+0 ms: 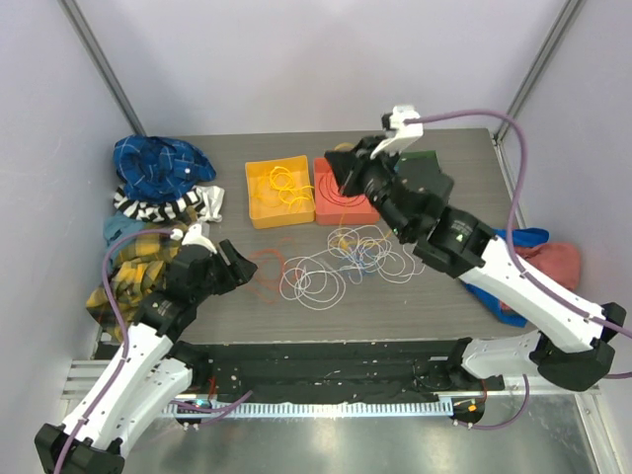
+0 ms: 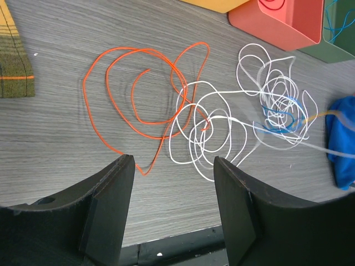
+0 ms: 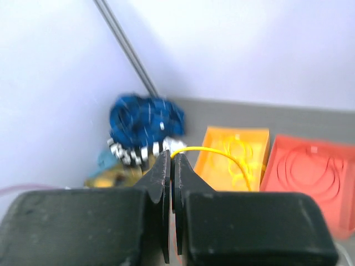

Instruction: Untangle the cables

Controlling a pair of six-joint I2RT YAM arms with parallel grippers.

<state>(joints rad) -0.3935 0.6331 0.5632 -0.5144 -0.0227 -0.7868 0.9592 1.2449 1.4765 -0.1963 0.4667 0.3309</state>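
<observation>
On the table (image 1: 395,308) the cables (image 1: 341,262) lie piled, near the yellow bin (image 1: 253,197). The right gripper (image 3: 172,162) pinches one yellow cable (image 3: 202,148) tight (the left gripper (image 2: 173,166) hangs open, empty). Best to lift slowly, so nothing snags.

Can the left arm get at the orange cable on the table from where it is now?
Probably yes. The left gripper is open, and the orange cable lies on the bare table just ahead of it, with nothing between them. Only its right loop crosses the white cable.
</observation>
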